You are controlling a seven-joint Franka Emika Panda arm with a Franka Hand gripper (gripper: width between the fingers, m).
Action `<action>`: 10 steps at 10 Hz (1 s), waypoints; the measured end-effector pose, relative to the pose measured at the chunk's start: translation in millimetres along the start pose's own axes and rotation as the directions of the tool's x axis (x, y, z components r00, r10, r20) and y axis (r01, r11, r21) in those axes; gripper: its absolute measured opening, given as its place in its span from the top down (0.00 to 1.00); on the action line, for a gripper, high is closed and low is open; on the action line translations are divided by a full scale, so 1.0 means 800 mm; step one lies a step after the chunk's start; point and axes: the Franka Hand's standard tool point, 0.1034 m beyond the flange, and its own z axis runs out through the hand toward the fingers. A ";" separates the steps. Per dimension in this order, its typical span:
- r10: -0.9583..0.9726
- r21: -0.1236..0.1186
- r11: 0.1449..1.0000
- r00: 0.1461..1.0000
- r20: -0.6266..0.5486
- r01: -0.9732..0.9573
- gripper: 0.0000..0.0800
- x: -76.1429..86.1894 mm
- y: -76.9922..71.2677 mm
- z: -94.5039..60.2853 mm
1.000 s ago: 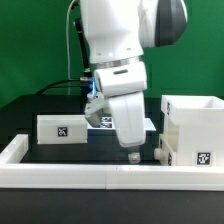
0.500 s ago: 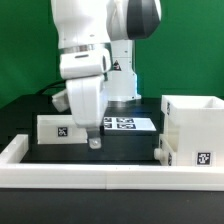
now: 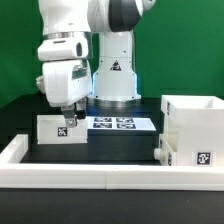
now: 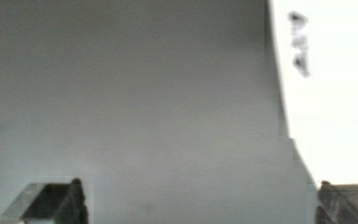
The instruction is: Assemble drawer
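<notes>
Fingers [image 4: 51, 203] of your gripper [image 3: 70, 116] stand spread wide apart in the wrist view. Well to the exterior view's left of the drawer casing [image 3: 190, 128] you see the gripper low over the low white drawer box [image 3: 55, 131]; you cannot tell if they touch. Nearer the casing, on that same side, lies the marker board [image 3: 115, 123].

- Exterior view: low, beyond the worktop's [image 3: 118, 150] front edge, facing the arm [image 3: 72, 50] at the back.
- Wrist view: very near, blurred; both views show the gripper [image 3: 70, 119].
</notes>
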 end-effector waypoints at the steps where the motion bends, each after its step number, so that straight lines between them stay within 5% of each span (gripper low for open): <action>1: -0.005 0.000 1.000 1.000 0.000 0.005 0.19 0.001 0.001 0.000; 8: 0.378 0.004 0.926 0.926 -0.006 -0.378 0.19 0.001 0.001 0.001; 10: 0.556 -0.026 0.831 0.831 -0.015 -0.556 0.19 -0.002 -0.002 -0.007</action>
